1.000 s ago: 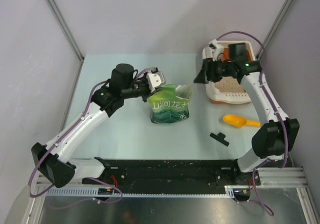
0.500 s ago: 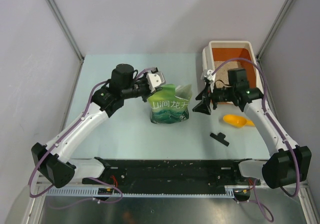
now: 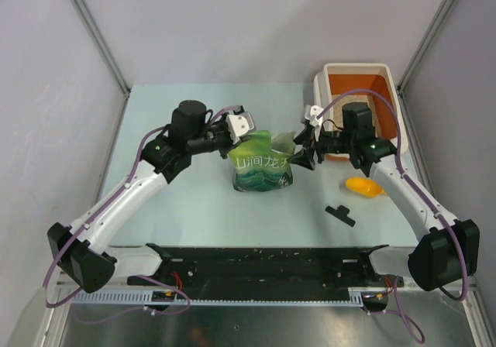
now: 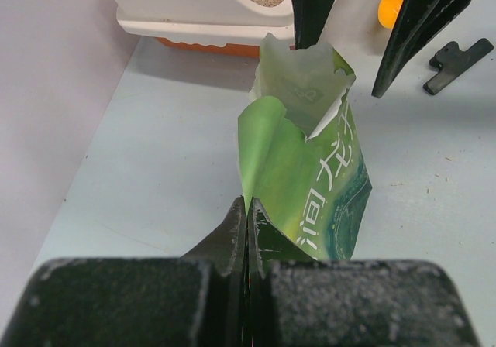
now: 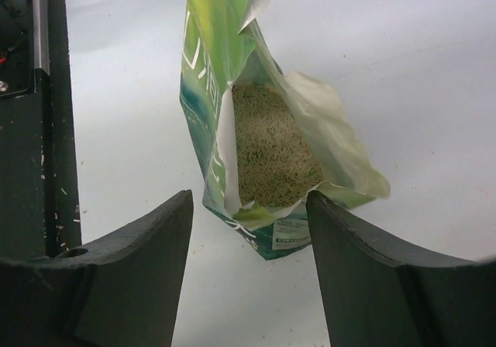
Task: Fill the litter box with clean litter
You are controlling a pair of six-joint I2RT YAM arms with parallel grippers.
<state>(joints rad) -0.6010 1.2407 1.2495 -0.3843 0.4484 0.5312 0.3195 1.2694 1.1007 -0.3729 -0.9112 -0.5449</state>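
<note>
Left gripper is pinched tight on one top flap of the green bag, which stands upright with its mouth torn open and clean litter showing inside. Right gripper sits at the bag's opposite side, jaws spread wide, holding nothing. The litter box is right of the bag, further back.

Robotics lab cell, plain grey walls, aluminium frame posts, pale table, black mounting rail
</note>
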